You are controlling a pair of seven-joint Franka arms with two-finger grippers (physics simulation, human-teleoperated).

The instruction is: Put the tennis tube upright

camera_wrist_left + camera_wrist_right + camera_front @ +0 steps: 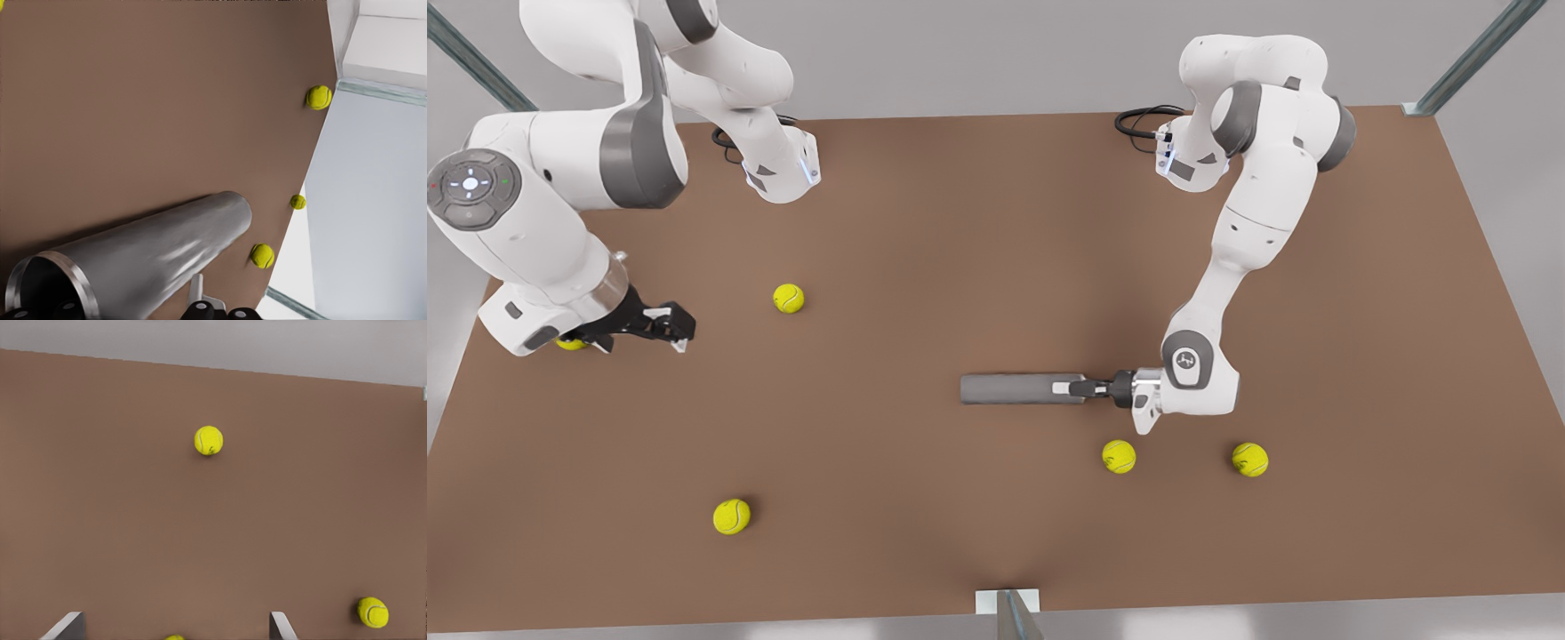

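Brown matte tabletop (978, 267), two white arms mounted at its far edge.

Left gripper (1069, 388): low over the table, on the front view's right. It lies level, pointing along the long grey shiny tennis tube (1018, 388). The tube lies flat on its side, not upright. In the front view the fingers reach over the tube's near end and look closed down on it. Left wrist view: the tube's silvery-rimmed open mouth (50, 283) sits right at the gripper, and the grey body (167, 250) runs away from it across the bare table. Dark finger parts sit against the rim there, though the contact itself is cut off at the frame edge.

Near this gripper: one small yellow tennis ball (1119, 456) just beside the wrist on the camera side, and a second yellow ball (1250, 460) farther behind the wrist. Neither touches the tube. The table beyond the tube's far end is bare.

Right gripper (679, 327): at the front view's left, well apart from the tube, hanging above the table, waiting. Its fingers (67, 627) are spread wide, nothing between them.

Around it: a yellow ball (789, 298) ahead of the fingertips, another (732, 516) off toward the camera side, and a third (569, 342) partly hidden beneath the wrist housing. In the right wrist view a ball (209, 441) lies out ahead on the open table, well beyond the finger gap.
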